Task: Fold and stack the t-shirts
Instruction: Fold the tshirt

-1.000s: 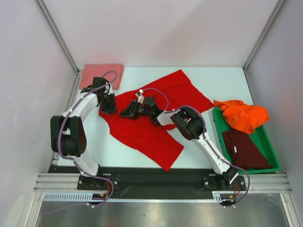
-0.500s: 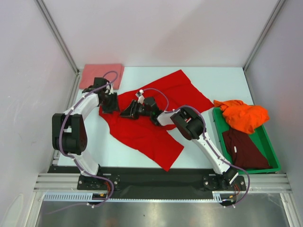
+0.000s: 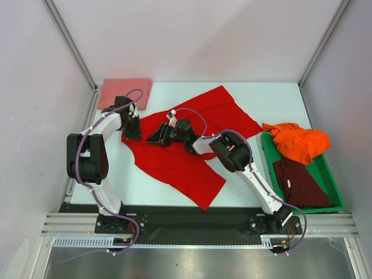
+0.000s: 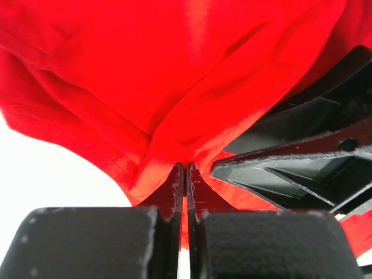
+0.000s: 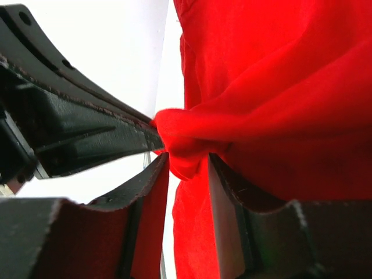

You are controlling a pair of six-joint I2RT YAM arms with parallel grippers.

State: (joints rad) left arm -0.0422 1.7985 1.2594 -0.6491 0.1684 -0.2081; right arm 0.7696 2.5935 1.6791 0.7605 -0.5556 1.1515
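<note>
A bright red t-shirt (image 3: 192, 151) lies spread and rumpled across the table's middle. My left gripper (image 3: 133, 128) is at its left edge and is shut on a pinch of red cloth (image 4: 174, 116), with the jaws nearly touching. My right gripper (image 3: 156, 138) sits just right of it on the shirt, with a bunched fold of red cloth (image 5: 183, 152) loosely between its parted fingers. A folded salmon-pink t-shirt (image 3: 125, 93) lies at the far left corner. An orange t-shirt (image 3: 299, 144) and a dark maroon t-shirt (image 3: 299, 183) lie in the bin.
A green plastic bin (image 3: 329, 180) stands at the table's right edge. Grey walls with metal corner posts enclose the table on three sides. The two grippers are close together: the right gripper's body (image 4: 302, 157) shows in the left wrist view.
The left arm's elbow has swung a little to the right while its gripper stays at the shirt's left edge. The right gripper and the shirt have hardly moved.
</note>
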